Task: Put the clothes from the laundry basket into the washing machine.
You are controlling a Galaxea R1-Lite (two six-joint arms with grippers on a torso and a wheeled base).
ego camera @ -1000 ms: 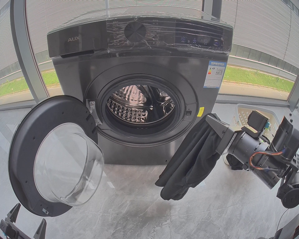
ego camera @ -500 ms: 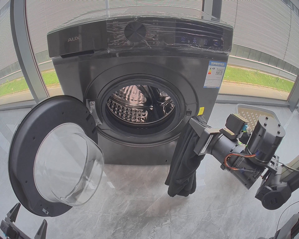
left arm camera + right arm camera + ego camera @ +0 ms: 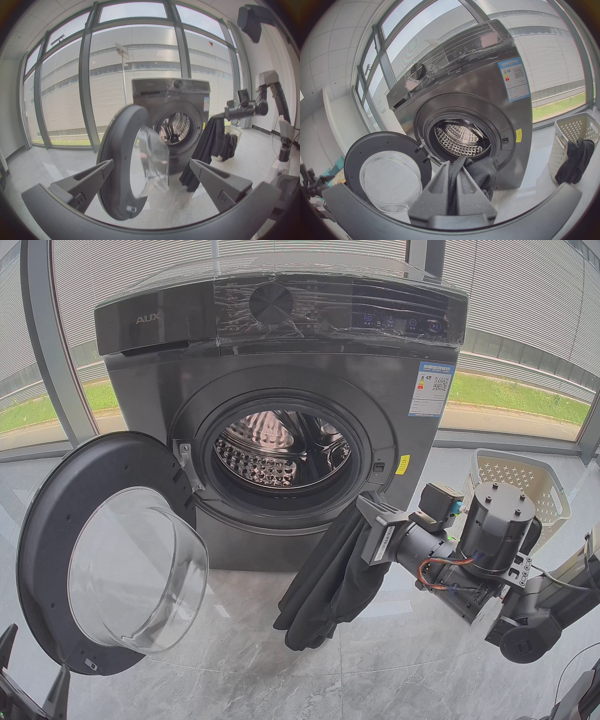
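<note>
— Jaws of the right gripper point(image 3: 455, 187) are pinched together on a dark garment point(image 3: 331, 590), with cloth bunched between them. Where does that leave the load?

— Mid-carry, I'd say. The garment hangs from the gripper just in front of the washing machine point(image 3: 281, 365), below and to the right of the opening. Its lower end dangles close to the floor point(image 3: 250, 646) (whether it touches, I can't tell).

— Anything in the drum point(image 3: 281, 452) yet?

— Bare metal is all I can make out through the opening, so I judge nothing has gone in. The door point(image 3: 94, 540) stands wide open to the left, so that step is done.

— And the laundry basket point(image 3: 531, 480)?

— It stands on the floor to the right of the machine, behind the right arm. The right wrist view shows another dark piece point(image 3: 575, 159) draped over its rim, so at least one more trip is left. What lies deeper in, I can't see.

— The left gripper point(image 3: 151, 162)?

— Low at the left, near the door, jaws spread wide and holding nothing.

— So what remains?

— Lift this garment to the opening, push it in, let go, then fetch what the basket holds. By my reckoning the job is in its early part.
</note>
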